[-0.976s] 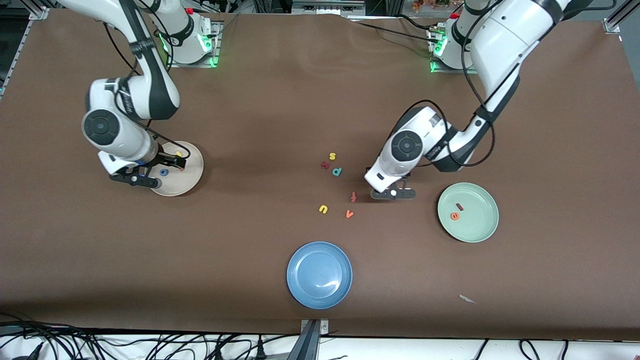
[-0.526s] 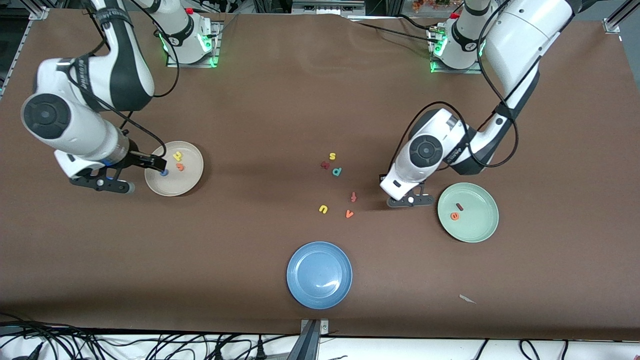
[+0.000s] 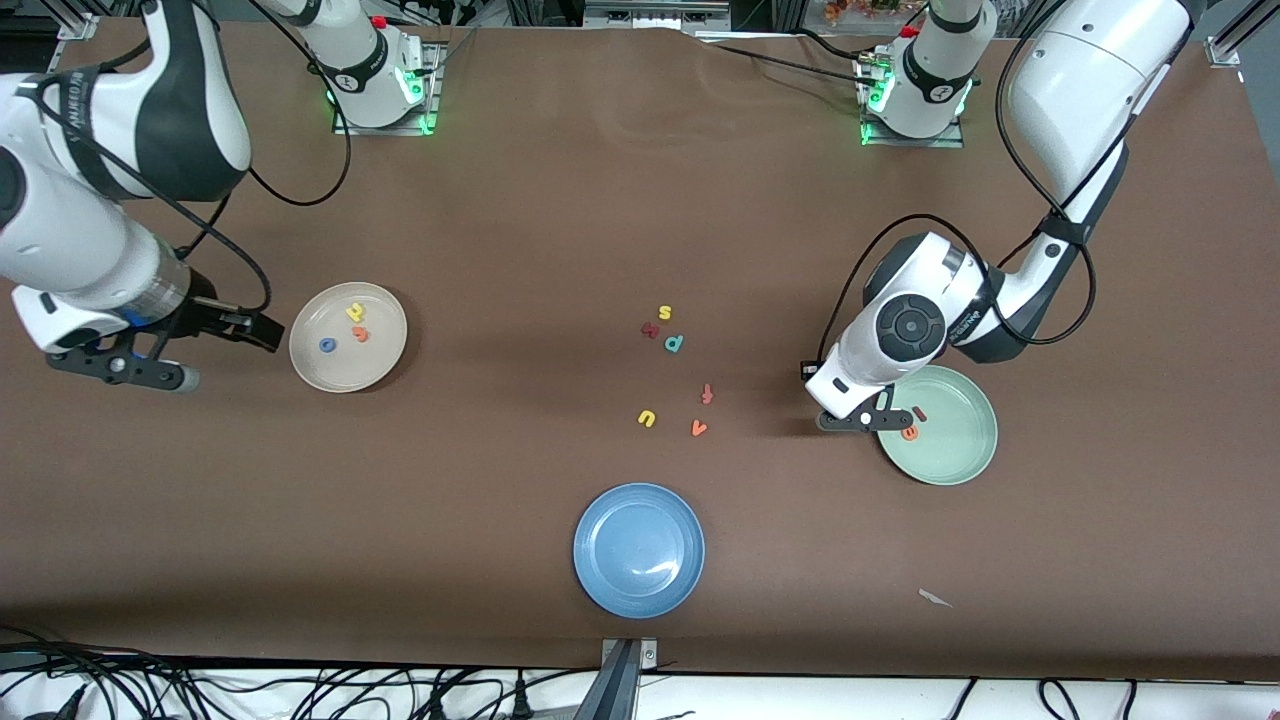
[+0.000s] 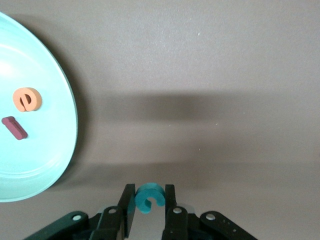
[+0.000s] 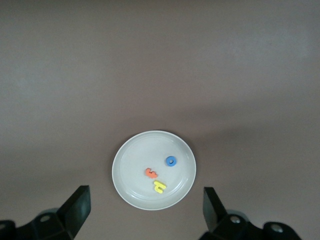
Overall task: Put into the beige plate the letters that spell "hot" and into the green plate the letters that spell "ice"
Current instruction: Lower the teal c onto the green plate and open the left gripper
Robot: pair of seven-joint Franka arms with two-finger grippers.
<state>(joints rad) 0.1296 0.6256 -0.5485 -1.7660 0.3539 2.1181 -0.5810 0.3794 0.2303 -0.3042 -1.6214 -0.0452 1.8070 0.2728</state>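
Three letters — yellow h (image 3: 354,311), blue o (image 3: 327,345), orange t (image 3: 360,333) — lie in the beige plate (image 3: 385,355) at the frame's left. Beside it hangs the right gripper (image 3: 240,330), fingers spread. At right, the left gripper (image 4: 149,205) pinches the teal c (image 4: 148,197) at the green plate (image 3: 955,450)'s rim — orange e (image 3: 909,432) and red i (image 3: 919,413) inside.

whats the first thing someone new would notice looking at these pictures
Probably the left gripper at the green plate's rim, pinching a tiny teal c, with the orange e and dark red i already in that plate. Next, the beige plate toward the right arm's end, holding the yellow h, blue o and orange t, with the right gripper open beside it.
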